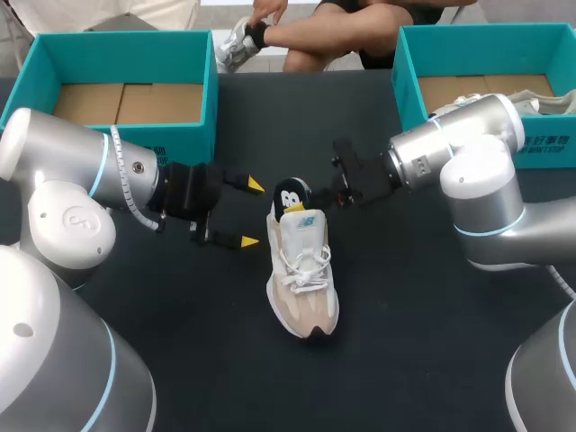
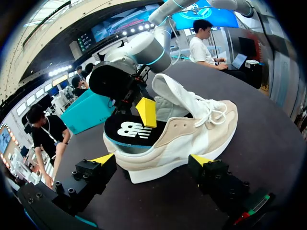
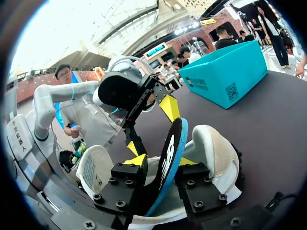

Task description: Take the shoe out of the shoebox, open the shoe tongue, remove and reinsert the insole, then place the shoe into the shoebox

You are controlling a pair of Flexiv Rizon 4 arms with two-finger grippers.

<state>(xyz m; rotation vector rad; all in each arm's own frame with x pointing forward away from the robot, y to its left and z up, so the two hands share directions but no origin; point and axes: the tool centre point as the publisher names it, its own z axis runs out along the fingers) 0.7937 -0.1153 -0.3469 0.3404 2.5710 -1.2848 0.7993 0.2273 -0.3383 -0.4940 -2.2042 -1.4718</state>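
The right claw's fingers are parted on either side of the black insole (image 3: 171,143), which stands on edge, partly out of the heel opening of the shoe (image 1: 304,288); the insole's lower end sits inside the shoe, the upper end sticks up past the collar; the beige and white shoe sits upright mid-worktop (image 1: 405,342), toe near, heel far; white tongue (image 2: 175,91) lifted up and back from the loose laces (image 1: 301,265); the right arm comes in from the right, claw at the heel; left claw (image 1: 252,214) is spread wide, just left of the heel, not touching the shoe; in the left wrist view the shoe lies side-on ahead of the spread fingers; teal shoebox (image 1: 189,139) far left, open; second teal box (image 1: 477,33) far right, open, behind the right arm.
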